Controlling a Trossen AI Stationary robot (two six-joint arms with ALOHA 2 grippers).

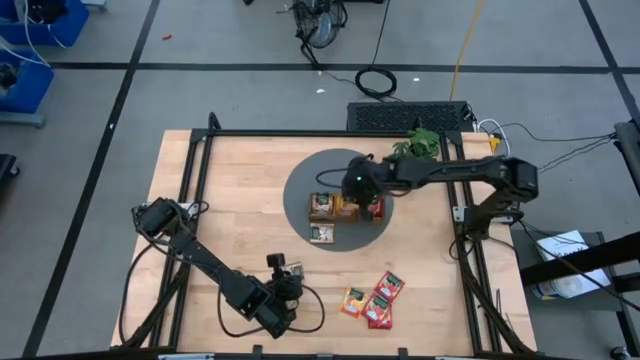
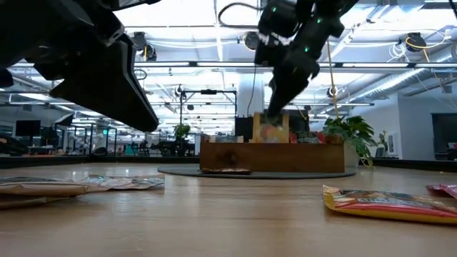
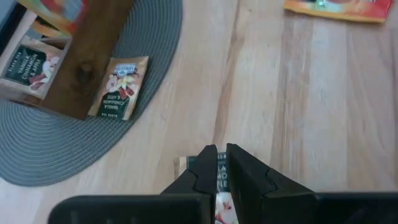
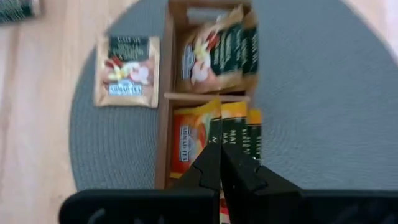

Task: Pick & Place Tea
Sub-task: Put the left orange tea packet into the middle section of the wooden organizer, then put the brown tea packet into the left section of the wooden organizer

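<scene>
The left gripper (image 3: 217, 163) covers most of a beige sachet (image 3: 184, 167) at the bottom centre of the left wrist view; the tray (image 4: 163, 134) is cut off at the right wrist view's bottom edge

The right gripper (image 2: 275, 113) hung closed over the wooden tray (image 2: 275, 157), sachets (image 2: 389, 202) lying nearer.
</scene>
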